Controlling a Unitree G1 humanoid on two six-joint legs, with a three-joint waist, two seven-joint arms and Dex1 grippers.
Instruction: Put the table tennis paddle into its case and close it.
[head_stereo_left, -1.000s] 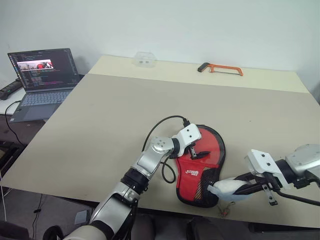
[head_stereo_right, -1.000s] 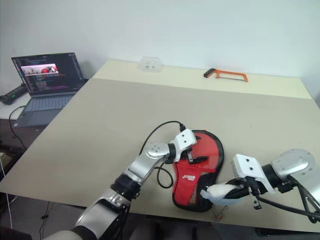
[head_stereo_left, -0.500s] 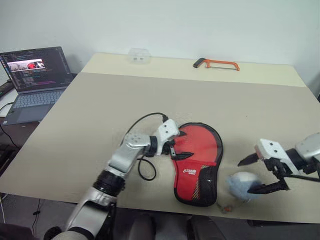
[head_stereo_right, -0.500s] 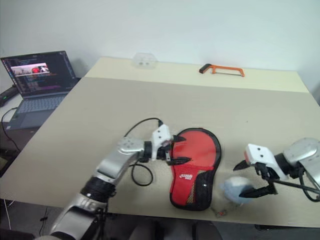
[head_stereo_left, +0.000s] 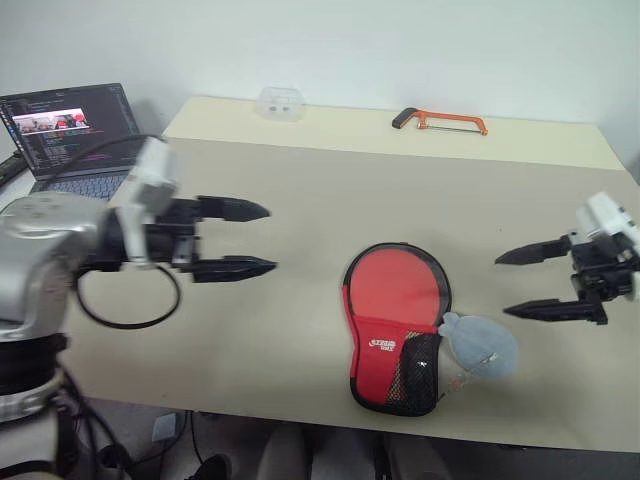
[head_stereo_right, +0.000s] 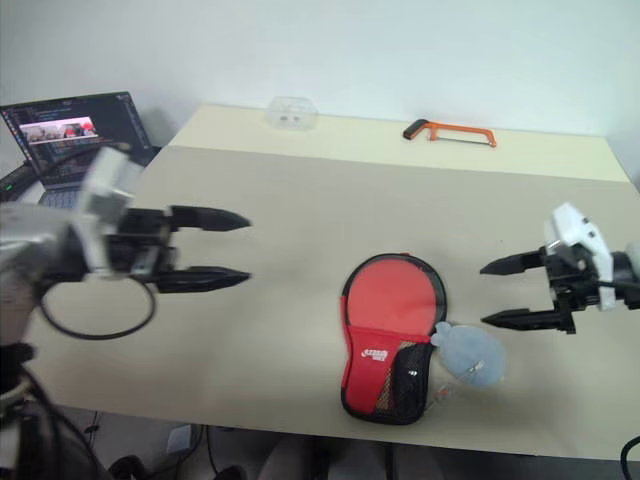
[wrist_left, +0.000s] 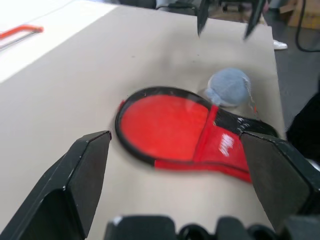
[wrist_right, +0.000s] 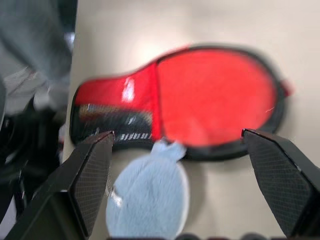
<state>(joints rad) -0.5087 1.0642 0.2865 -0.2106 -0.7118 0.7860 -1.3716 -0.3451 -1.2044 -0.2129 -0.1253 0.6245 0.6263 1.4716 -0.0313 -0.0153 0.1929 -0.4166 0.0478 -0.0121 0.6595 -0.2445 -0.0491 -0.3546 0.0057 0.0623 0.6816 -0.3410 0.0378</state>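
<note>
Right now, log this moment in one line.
case: closed, on table | left gripper: open, clear | right gripper: open, clear

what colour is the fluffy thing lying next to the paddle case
Pale grey-blue; the fluffy thing shows best in the right wrist view.

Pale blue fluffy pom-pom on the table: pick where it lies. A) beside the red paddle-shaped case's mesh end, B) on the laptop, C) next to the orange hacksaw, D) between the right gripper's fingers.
A: the pale blue fluffy pom-pom rests on the table against the red paddle-shaped case, beside its mesh end, free of the open right gripper.
</note>
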